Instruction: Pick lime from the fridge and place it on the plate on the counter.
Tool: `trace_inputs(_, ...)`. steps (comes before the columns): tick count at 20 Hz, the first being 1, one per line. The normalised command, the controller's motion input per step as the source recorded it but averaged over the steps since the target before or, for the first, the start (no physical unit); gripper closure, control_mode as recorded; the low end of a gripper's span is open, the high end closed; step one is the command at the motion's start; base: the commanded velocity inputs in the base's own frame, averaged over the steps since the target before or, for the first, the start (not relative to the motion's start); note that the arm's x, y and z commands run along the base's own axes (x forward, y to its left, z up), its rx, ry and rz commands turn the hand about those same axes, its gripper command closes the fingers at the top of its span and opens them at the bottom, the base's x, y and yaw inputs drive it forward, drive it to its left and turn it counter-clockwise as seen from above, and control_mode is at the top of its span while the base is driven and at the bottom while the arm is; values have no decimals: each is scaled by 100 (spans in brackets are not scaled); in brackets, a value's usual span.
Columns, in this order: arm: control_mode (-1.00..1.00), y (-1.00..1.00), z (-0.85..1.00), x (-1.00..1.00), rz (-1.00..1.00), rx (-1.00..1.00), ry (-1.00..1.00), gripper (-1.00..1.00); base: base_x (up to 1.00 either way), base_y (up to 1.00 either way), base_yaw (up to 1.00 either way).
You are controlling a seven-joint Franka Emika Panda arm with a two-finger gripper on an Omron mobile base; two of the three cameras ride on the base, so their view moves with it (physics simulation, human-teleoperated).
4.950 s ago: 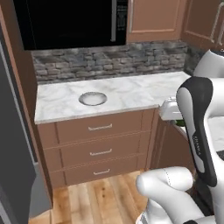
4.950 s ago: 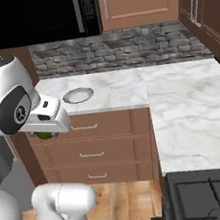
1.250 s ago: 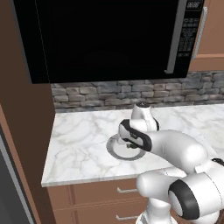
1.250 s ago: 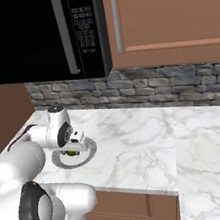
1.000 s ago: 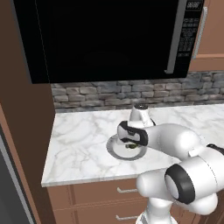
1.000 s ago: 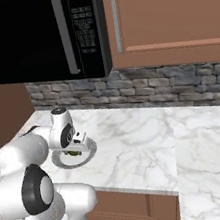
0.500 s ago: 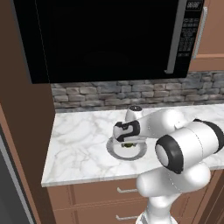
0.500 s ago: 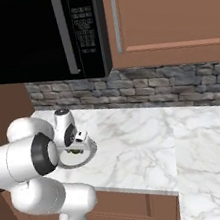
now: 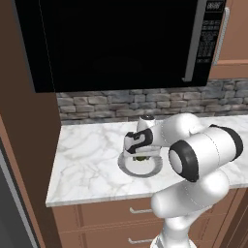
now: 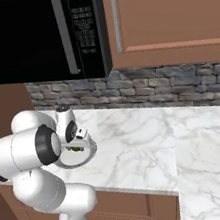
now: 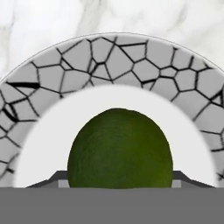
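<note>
1. Fingers of the gripper (image 9: 140, 156) flank the lime (image 11: 119, 148): in the hand view a sliver of dark tip shows at each side of the fruit, hard against it, so the grip reads as closed on the lime. Whether it has begun to slacken cannot be told from these views.

2. Over the last second the hand has sunk. A second ago it hung a little above the plate (image 9: 127, 167) with the lime under it; half a second ago it was lower; now the lime sits low over the pale centre, touching it or just above it.

3. In the hand view the lime covers the middle of the plate's plain centre, with the crackled darker rim arcing round it on all visible sides. That puts it well inside the rim.

4. From the right base view the lime (image 10: 76, 148) shows as a dark green spot beneath the hand, over the plate (image 10: 90, 153).

5. The plate rests on the counter (image 9: 87, 164), below the black microwave (image 9: 116, 43).

6. My reading: carrying is done and lowering nearly so. What remains is to part the fingers and lift away; the round fruit may roll, though the rim should check it.
</note>
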Motion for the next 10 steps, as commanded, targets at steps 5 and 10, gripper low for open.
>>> trace_inputs(5, -100, 0, 0, 0, 0, 0, 0, -100, 0, 0, 0)
trace_inputs(10, -100, 0, 0, 0, 0, 0, 0, -100, 0, 0, 0)
